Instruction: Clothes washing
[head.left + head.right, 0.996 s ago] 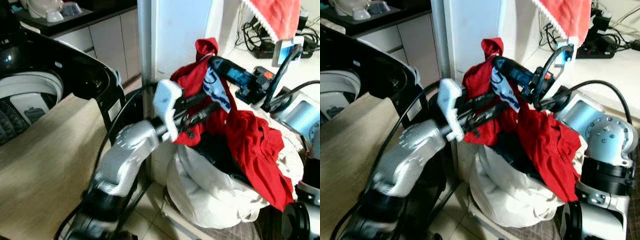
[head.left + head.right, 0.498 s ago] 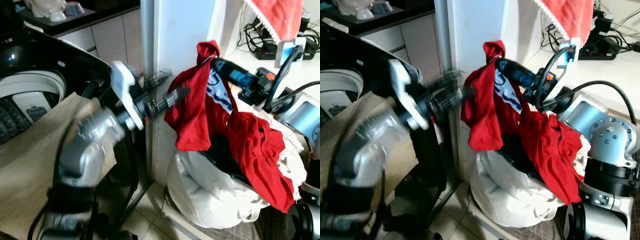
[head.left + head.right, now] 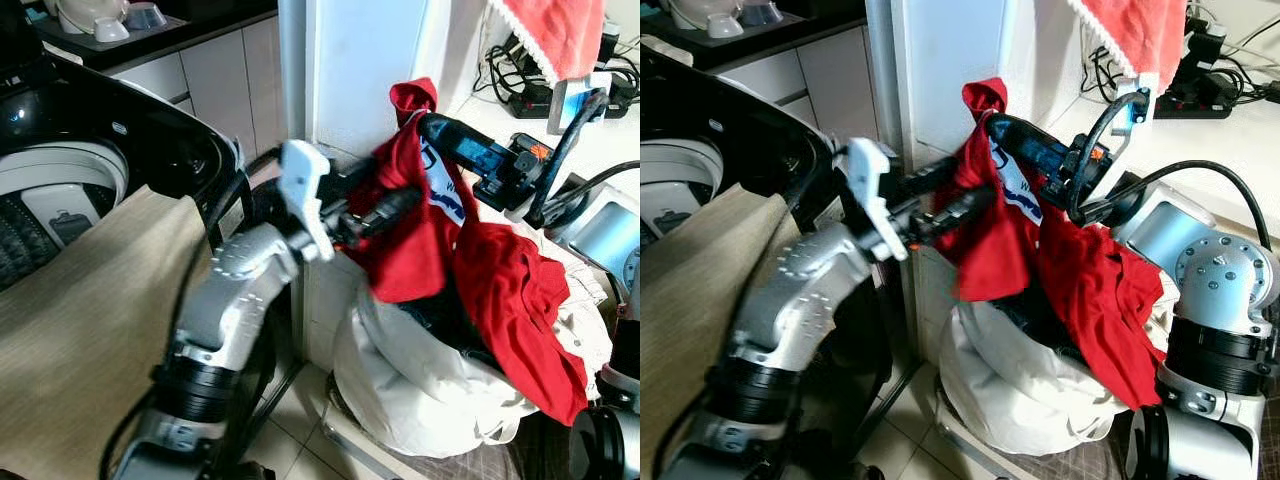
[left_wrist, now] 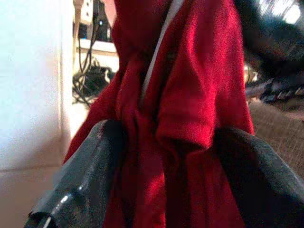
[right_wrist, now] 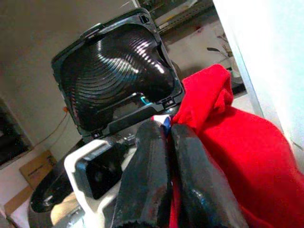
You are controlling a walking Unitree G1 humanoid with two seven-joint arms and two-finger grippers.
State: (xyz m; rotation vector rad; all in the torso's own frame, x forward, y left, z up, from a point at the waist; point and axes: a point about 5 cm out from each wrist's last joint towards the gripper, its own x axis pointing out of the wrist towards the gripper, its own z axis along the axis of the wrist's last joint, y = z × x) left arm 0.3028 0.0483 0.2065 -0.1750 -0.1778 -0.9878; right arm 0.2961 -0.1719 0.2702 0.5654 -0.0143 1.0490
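Your left gripper (image 3: 395,205) reaches across to the red shirt (image 3: 420,240) and its two black fingers (image 4: 90,175) are open on either side of a bunched fold of the cloth. Your right gripper (image 3: 992,124) is up high, and its fingers (image 5: 190,180) are pressed close together with the top of the same red shirt pinched between them. So the shirt hangs from your right gripper, just above the white laundry bag (image 3: 430,385). The rest of the shirt drapes down over the bag's rim on your right side. Dark clothes sit inside the bag under it. The washing machine (image 3: 70,190) is on your left with its black lid (image 5: 116,76) standing open. A tan cloth (image 3: 80,300) lies across its front. A white pillar (image 3: 350,70) stands behind the shirt.
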